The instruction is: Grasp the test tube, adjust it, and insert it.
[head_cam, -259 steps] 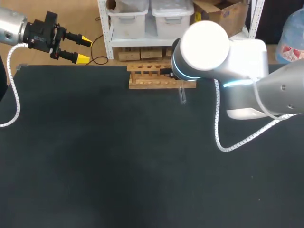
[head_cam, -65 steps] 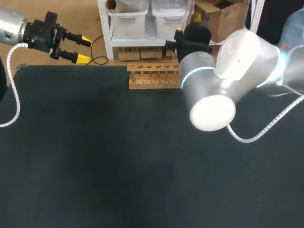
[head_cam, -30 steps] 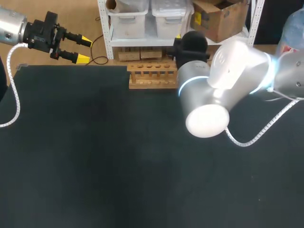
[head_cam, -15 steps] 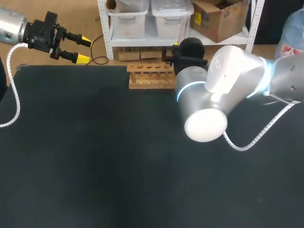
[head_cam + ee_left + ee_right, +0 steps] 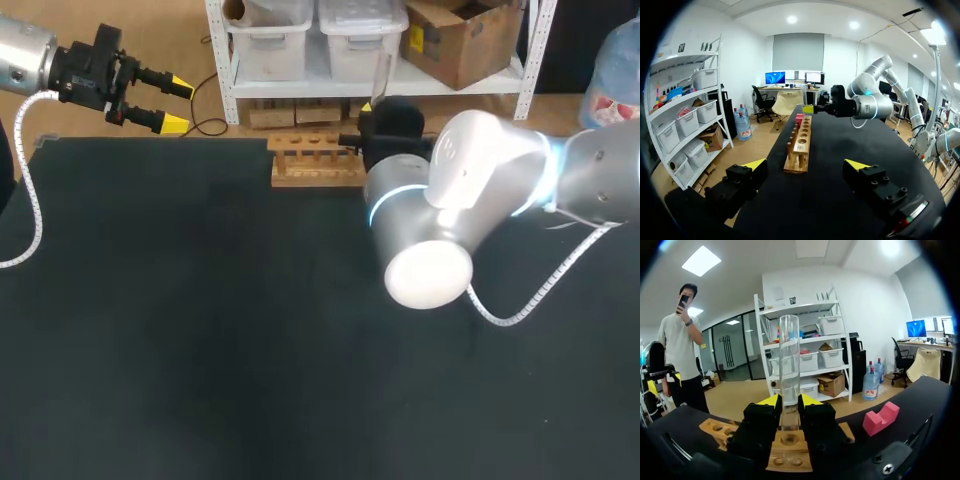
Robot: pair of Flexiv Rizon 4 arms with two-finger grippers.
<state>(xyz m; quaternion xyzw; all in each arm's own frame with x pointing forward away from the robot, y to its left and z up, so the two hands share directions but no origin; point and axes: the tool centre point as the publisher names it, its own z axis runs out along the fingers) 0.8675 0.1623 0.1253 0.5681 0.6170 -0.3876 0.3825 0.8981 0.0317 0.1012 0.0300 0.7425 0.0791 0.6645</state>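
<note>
right end effector (image 5: 789,403) grips upright test tube (image 5: 789,360) over the rack (image 5: 714,428).

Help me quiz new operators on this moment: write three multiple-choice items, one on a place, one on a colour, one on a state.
1. Where is the test tube?
A. Lying flat.
B. Upright, clamped in the right gripper.
C. In the left gripper.
2. What colour is the block near the wooden rack?
A. Pink.
B. Green.
C. Blue.
3. What state is the left gripper in?
A. Shut on the tube.
B. Shut on the rack.
C. Open, empty.
Answers: B, both yellow tips press it from two sides; A, it shows pink in both wrist views; C, its fingers stand apart with nothing between.
</note>
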